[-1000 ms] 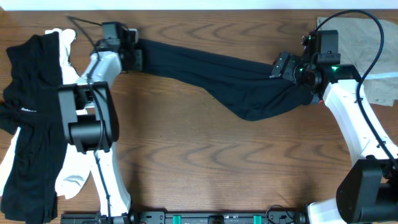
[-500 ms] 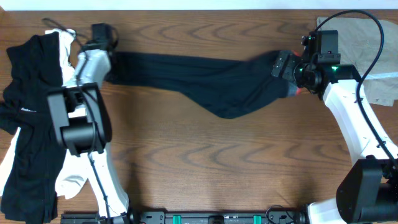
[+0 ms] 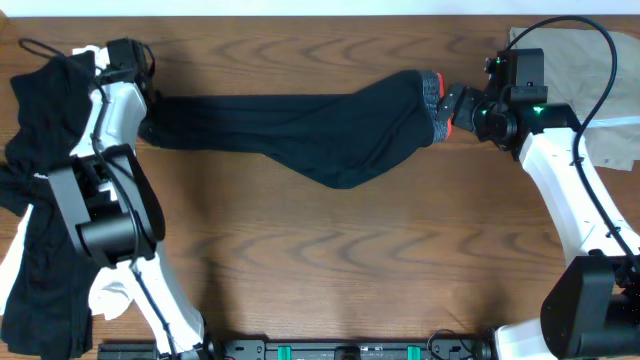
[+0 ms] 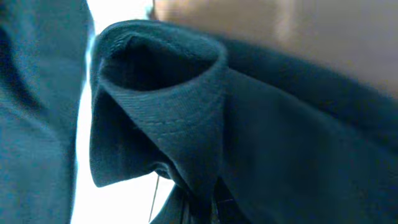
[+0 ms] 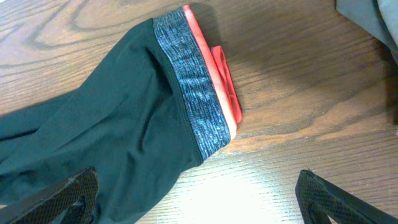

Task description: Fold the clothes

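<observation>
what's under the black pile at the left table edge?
A white garment lies under the black garment, poking out at top and bottom. Its middle, and anything else underneath, is covered.

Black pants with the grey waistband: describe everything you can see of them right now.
The black pants lie stretched across the wooden table, soft knit, sagging mid-length. The grey waistband, coral-red edged, lies flat at the right, the open right gripper just off it. The leg hem bunches at the left gripper, apparently pinched.

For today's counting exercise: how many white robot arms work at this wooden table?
2. One white robot arm stands left, at the long black pants' leg end; the other stands right, near their grey waistband.
</observation>
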Controlling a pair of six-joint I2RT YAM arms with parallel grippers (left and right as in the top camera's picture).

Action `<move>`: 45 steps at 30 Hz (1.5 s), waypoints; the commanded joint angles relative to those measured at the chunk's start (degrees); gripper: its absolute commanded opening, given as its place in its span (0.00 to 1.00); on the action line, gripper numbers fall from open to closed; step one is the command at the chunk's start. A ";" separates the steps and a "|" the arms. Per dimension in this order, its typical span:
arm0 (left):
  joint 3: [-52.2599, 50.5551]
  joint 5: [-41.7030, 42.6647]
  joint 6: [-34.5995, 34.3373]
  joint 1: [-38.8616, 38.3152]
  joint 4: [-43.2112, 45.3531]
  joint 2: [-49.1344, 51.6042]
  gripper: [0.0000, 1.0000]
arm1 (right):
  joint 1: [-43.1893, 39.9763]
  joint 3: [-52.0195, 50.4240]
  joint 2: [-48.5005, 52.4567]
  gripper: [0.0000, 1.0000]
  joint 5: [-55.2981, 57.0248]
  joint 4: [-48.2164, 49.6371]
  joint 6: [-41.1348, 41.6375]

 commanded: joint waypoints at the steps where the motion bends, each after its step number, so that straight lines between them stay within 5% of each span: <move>1: -0.31 0.90 2.60 -2.34 -0.66 -6.82 0.06 | 0.90 0.15 -0.02 0.99 -0.26 -0.20 -0.83; 22: -1.86 4.72 10.97 -24.52 -5.31 -11.30 0.06 | 0.76 0.15 -0.02 0.99 -0.24 2.67 -2.14; 45: -9.49 10.97 10.67 -35.93 3.02 -8.66 0.06 | 0.66 0.15 -0.02 0.99 -0.22 2.78 -2.34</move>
